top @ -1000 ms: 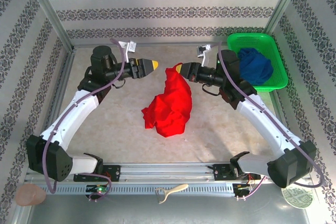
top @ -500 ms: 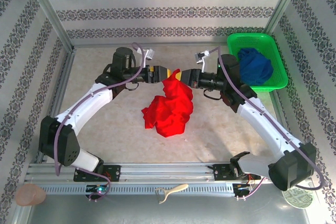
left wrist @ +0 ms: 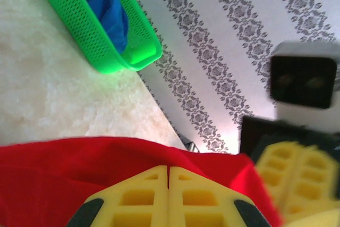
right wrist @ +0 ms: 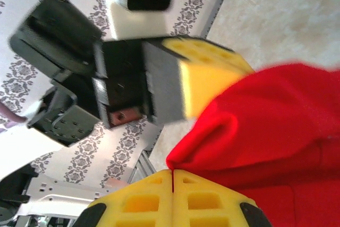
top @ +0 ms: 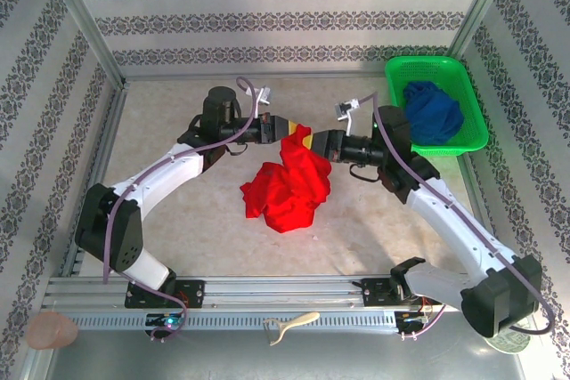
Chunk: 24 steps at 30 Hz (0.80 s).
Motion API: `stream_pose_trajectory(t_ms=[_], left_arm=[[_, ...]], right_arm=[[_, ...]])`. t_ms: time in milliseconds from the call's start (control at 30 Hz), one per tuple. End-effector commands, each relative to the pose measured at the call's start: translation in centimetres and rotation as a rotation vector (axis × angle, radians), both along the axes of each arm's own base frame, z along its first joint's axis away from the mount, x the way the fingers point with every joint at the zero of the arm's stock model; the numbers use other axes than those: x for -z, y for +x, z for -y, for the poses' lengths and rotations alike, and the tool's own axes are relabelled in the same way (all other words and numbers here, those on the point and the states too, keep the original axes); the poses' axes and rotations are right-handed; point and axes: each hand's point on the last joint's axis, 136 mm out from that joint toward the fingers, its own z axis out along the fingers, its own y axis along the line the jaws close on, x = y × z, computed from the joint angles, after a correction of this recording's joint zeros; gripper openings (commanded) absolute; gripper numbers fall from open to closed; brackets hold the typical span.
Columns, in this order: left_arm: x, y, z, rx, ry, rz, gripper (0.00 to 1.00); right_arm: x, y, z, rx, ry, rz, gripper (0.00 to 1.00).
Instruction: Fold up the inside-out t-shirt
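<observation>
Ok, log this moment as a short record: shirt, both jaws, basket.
shirt: red, bunched in a heap, top edge lifted
left jaws: shut on shirt's raised edge
right jaws: shut on the same edge, facing the left jaws
basket: green, far right corner, holds blue garment
fold: not yet started

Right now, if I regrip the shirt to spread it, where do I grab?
Probably the lobe jutting out at the near-left corner of the shirt, coming in low over the table from the left. It lies apart from the bunched middle, far from the raised far edge where the left gripper and right gripper pinch close together.
</observation>
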Motion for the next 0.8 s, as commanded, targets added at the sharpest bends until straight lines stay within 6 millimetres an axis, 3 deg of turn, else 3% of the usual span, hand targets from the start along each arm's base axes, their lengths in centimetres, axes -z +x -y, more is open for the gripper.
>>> stream_pose_trajectory(t_ms=[0, 200, 233, 267, 300, 333, 533, 667, 767], left_arm=[[-6.3, -0.1, -1.0, -0.033, -0.106, 0.144, 0.0], [-10.0, -1.4, -2.0, -0.015, -0.196, 0.193, 0.0], [-10.4, -1.6, -2.1, -0.012, -0.215, 0.195, 0.0], [-10.7, -1.7, -2.3, -0.014, -0.229, 0.197, 0.0], [-10.8, -1.8, -2.4, -0.016, -0.233, 0.195, 0.0], [-10.8, -1.9, -2.4, -0.016, -0.23, 0.196, 0.0], [-10.3, -2.1, -2.6, -0.024, -0.202, 0.196, 0.0], [-10.2, -2.2, -2.5, -0.018, -0.191, 0.193, 0.0], [-10.1, -2.2, -2.5, -0.01, -0.191, 0.188, 0.0]], right_arm=[[2.1, 0.3, 1.4, 0.073, -0.029, -0.012, 0.0], [8.4, 2.6, 4.6, 0.283, -0.158, -0.149, 0.0], [9.4, 2.9, 5.3, 0.318, -0.197, -0.183, 0.05], [9.5, 3.1, 5.6, 0.324, -0.218, -0.186, 0.3], [9.2, 3.1, 5.7, 0.329, -0.235, -0.184, 0.44], [8.4, 2.9, 5.8, 0.329, -0.249, -0.17, 0.51], [1.8, 0.8, 5.9, 0.298, -0.265, -0.008, 0.6], [-2.2, 0.6, 3.8, 0.223, -0.264, 0.131, 0.69], [-3.9, 1.6, 1.6, 0.152, -0.263, 0.193, 0.71]])
